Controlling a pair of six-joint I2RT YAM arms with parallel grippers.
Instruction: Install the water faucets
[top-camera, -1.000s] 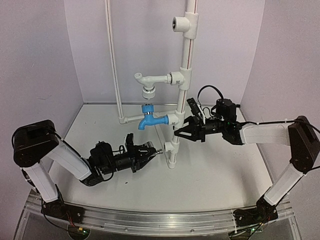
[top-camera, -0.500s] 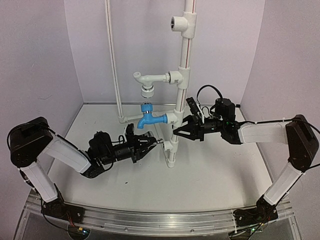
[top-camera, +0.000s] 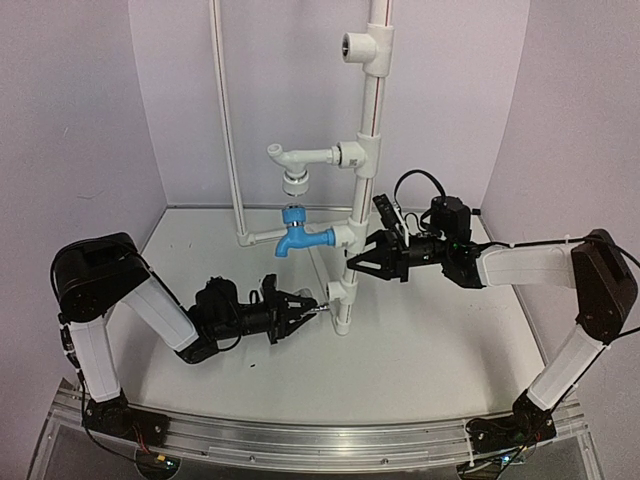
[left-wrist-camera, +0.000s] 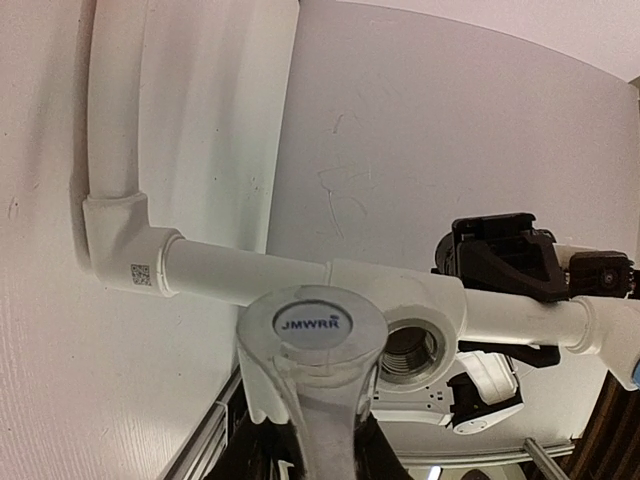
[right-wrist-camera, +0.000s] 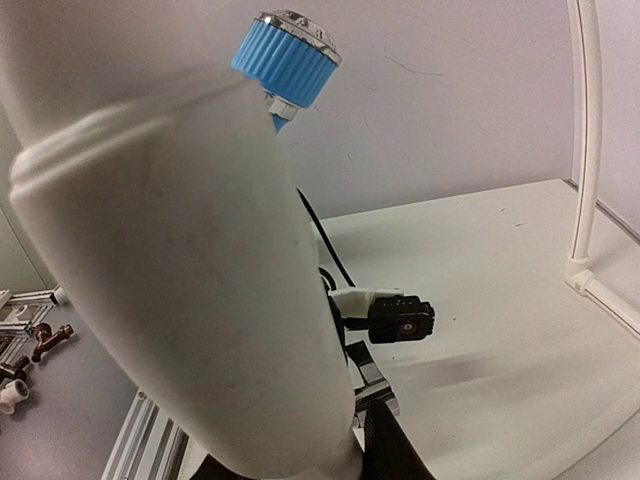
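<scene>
The water faucet (top-camera: 317, 303), a small shiny silver tap, is held level just left of the lowest white tee fitting (top-camera: 342, 292) on the upright pipe (top-camera: 370, 120). My left gripper (top-camera: 300, 305) is shut on it. In the left wrist view the faucet's round cap marked JMWRR (left-wrist-camera: 312, 323) sits beside the tee's threaded opening (left-wrist-camera: 408, 350), slightly left of it and apart. My right gripper (top-camera: 354, 262) is shut on the upright pipe above that tee; the pipe (right-wrist-camera: 180, 260) fills the right wrist view.
A blue plastic tap (top-camera: 293, 240) is screwed into a tee above the faucet. Higher up are a white elbow outlet (top-camera: 295, 172) and an open tee (top-camera: 358, 45). A thin white pipe (top-camera: 228, 120) runs up the back wall. An aluminium rail (top-camera: 300, 440) edges the front.
My left arm has swung its elbow in, and the faucet rose, then came back down beside the low tee. My right gripper stayed put on the pipe.
</scene>
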